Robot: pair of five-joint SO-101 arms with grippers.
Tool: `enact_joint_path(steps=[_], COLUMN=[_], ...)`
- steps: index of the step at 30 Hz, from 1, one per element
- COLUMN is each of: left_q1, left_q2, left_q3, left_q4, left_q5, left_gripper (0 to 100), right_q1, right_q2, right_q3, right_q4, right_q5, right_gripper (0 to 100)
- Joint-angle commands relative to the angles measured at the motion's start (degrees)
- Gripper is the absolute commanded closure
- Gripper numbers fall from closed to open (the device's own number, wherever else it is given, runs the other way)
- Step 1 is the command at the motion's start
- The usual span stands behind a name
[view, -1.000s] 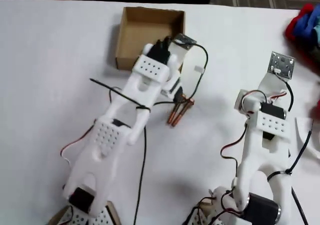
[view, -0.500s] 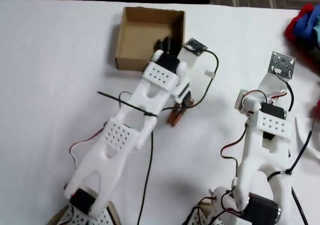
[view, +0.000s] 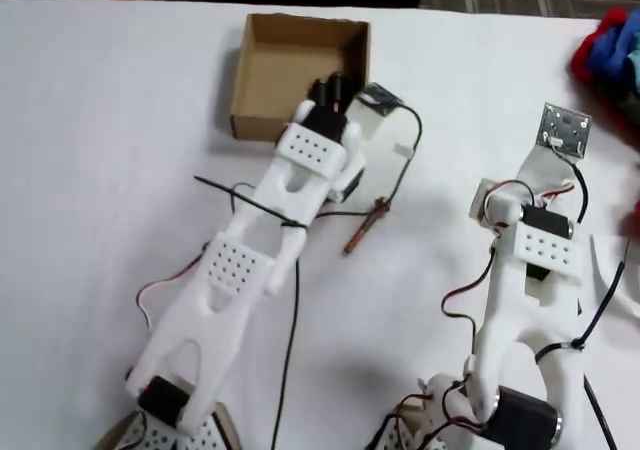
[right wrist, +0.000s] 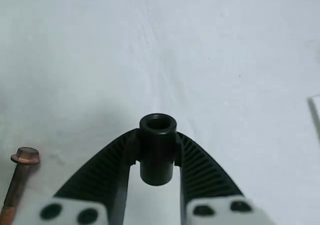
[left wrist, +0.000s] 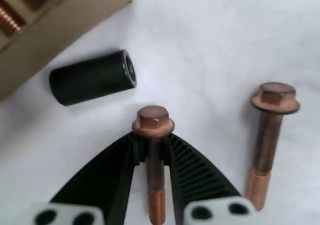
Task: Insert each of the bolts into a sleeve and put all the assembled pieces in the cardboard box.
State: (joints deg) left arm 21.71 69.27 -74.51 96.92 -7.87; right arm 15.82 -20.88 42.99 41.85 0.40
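1. Left wrist view: the left gripper [left wrist: 153,144] is clamped on a copper-coloured hex-flange bolt [left wrist: 153,121], gripping just under the head. The shank runs back between the jaws toward the wrist.
2. Over on the right wrist view, the right gripper [right wrist: 157,137] pinches a short black cylindrical sleeve [right wrist: 158,160]. Its open bore points away from the wrist.
3. A bolt in one claw and a sleeve in the other, so I read this as the mating step. The arms sit well apart in the high view.
4. The next move calls for bringing the two together and lining the threaded tip up with the bore. That looks awkward, because the tip lies back inside the jaws, so a regrip or a wrist turn seems likely.
5. Looking around, a second copper bolt [left wrist: 267,135] lies loose on the white table [left wrist: 210,35], beside the held one. A second black sleeve [left wrist: 92,77] lies on its side just beside the brown cardboard box [left wrist: 60,20].
6. In the way, the left arm's black cable [view: 408,160] hangs near the loose bolt, and the box wall crowds the left claw.
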Motion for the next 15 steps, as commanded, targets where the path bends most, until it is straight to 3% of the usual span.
enact_joint_path(steps=[1, 7, 10, 15], left_q1=[-0.97, -0.79, -0.97, -1.14], left_q2=[-0.44, 0.09, -0.53, -6.77], left_q3=[-0.75, -0.31, -0.84, -9.63], left_q4=[0.09, 0.09, 0.53, 5.45], left_q5=[-1.32, -2.46, -2.37, -2.37], left_gripper=[94, 87, 98, 97], right_q1=[0.22, 0.22, 0.13, 0.13], right_q2=[-0.57, -0.57, -0.48, -0.48], right_q3=[-3.25, -3.25, -3.25, -3.16], right_q4=[-0.66, -0.66, -0.66, -0.66], right_q5=[-0.53, -0.53, -0.53, -0.53], right_gripper=[97.8, 97.8, 97.8, 97.8])
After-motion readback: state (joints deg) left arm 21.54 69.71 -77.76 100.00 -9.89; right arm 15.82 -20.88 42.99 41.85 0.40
